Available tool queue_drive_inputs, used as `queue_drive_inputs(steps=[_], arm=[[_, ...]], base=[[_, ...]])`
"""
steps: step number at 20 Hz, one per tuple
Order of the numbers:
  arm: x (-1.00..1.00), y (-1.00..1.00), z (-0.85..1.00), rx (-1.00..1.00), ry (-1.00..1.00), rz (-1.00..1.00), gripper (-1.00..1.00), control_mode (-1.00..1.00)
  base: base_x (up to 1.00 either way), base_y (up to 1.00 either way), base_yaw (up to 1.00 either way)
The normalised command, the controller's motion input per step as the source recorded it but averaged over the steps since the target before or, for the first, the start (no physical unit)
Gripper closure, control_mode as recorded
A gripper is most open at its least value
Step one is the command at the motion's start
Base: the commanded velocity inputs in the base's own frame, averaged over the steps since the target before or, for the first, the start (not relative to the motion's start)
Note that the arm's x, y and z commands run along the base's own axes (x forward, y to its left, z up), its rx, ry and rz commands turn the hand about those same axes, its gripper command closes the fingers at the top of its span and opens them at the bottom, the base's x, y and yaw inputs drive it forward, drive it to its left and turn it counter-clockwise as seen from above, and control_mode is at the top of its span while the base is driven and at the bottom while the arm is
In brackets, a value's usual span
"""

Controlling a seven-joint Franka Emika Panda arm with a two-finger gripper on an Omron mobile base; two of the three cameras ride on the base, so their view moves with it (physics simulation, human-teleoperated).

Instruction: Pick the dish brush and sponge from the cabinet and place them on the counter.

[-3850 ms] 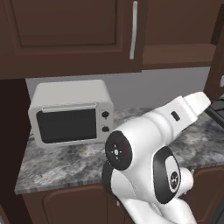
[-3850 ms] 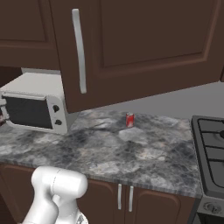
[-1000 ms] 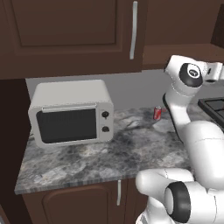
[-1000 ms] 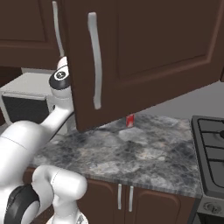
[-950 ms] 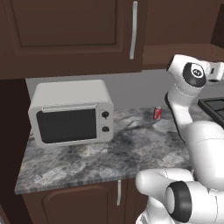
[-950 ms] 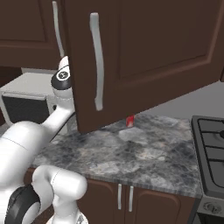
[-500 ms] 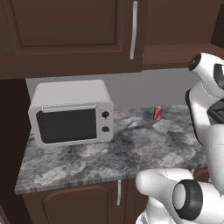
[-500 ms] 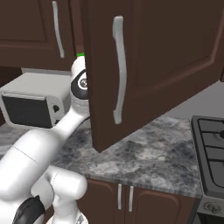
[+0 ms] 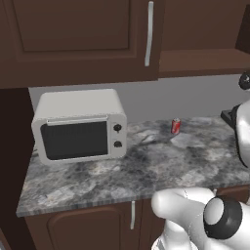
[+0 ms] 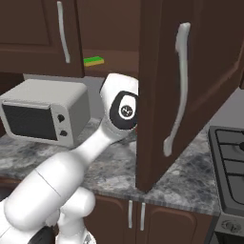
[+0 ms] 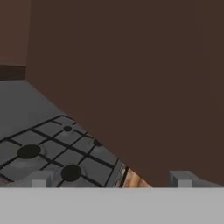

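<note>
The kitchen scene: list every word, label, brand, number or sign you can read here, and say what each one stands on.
No readable text anywhere.
The small red can on the counter: any label is too small to read.
The microwave: two plain knobs, no lettering seen.
The round cap on the arm's joint: a faint white mark, too blurred to read.

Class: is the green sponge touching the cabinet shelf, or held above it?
Touching. The right base view shows the sponge lying flat on the brown shelf inside the cabinet.
</note>
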Motion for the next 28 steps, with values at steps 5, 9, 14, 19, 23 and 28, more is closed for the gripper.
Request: queue_drive_inputs(steps=[5, 9, 14, 19, 23, 28], arm=[[0.17, -0.62, -0.10, 0.03, -0.08, 0.19, -1.00, -1.00], [0.19, -0.37, -0.04, 0.02, -0.02, 0.08, -1.00, -1.00], [0.31, -0.24, 0.00, 0.03, 0.00, 0.02, -1.00, -1.00], [0.26, -0.10, -0.03, 0.06, 0.00, 0.07, -1.00, -1.00], [-0.37, 0.52, -0.07, 0.07, 0.00, 0.14, -1.00, -1.00], [-0.50, 0.59, -0.04, 0.04, -0.04, 0.15, -1.00, -1.00]], base=[[0.00, 0.00, 0.00], [0.00, 0.00, 0.00], [0.00, 0.00, 0.00], [0.00, 0.00, 0.00], [0.00, 0.00, 0.00], [0.00, 0.00, 0.00]])
